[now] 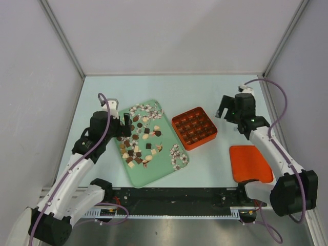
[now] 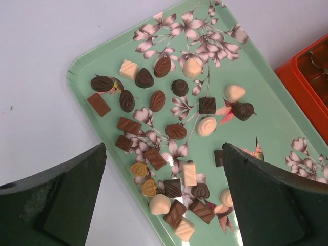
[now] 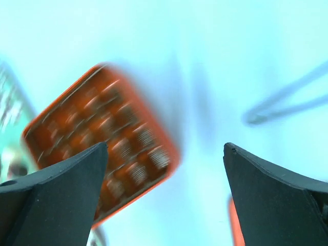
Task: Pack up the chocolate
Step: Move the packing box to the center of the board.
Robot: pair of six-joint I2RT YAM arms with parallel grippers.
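**Chocolate all on the tray, both claws wide open**

Chocolate [image 2: 176, 131] is seen scattered over the green flowered tray [image 1: 154, 174]. Most of it is bunched along the tray's left half and middle. Dark brown pieces are mixed with a few caramel and cream ones. Leaf shapes, squares, rounds and little bars can be made out from the left wrist view.

The left gripper [image 1: 125, 124] is hung over the tray's left side with its fingers spread wide. Nothing is pinched between them, and the pieces are seen lying on the tray in the gap below.

An orange box [image 1: 194, 127] with a grid of cells is parked just beside the tray's right edge. Whether the two are actually touching can't be told. What's in the cells can't be told either: too dark from above, and smeared in the right wrist view.

A flat orange lid [image 1: 249, 163] is laid further right of the tray, past the box and closer to the arm bases. The right gripper [image 1: 223, 110] is held well apart from the tray, beyond the box, with its jaws released wide and nothing gripped. Everything is set on a pale table [image 1: 169, 89].
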